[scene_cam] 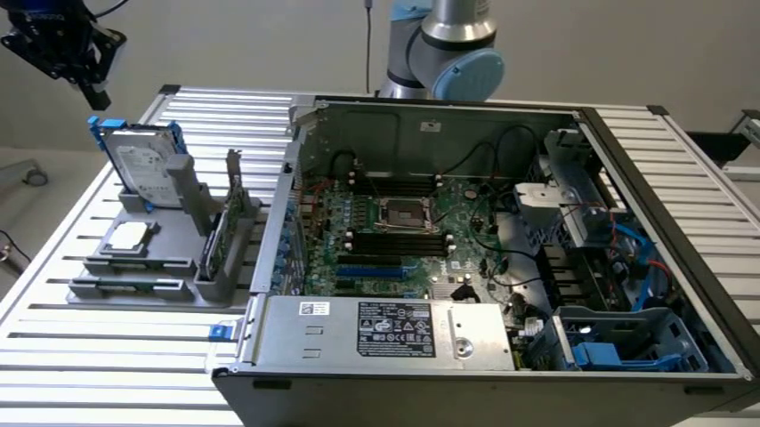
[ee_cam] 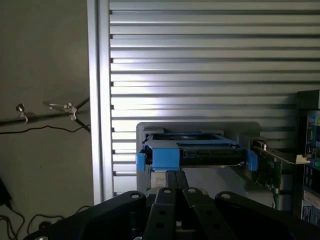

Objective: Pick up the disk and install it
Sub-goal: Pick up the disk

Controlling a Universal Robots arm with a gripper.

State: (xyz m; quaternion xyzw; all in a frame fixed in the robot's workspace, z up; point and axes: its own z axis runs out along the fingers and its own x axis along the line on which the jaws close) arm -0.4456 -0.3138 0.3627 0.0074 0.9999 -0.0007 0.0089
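Exterior view: flat rectangular silver-grey metal disk (scene_cam: 141, 165) in a bright blue plastic carrier, upright on its edge in a grey plastic holder (scene_cam: 181, 191) on the slatted aluminium table (scene_cam: 107, 356), at the exterior view's left of the open computer case (scene_cam: 451, 124). Probably stiff, rather heavy, sensitive to shocks (bare faces perhaps slippery) — best taken by the upper blue edge. Above it, well apart, black gripper (scene_cam: 95, 93) — fingers closed together, holding nothing.

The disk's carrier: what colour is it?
The disk's carrier is bright blue; wrist view shows it best.
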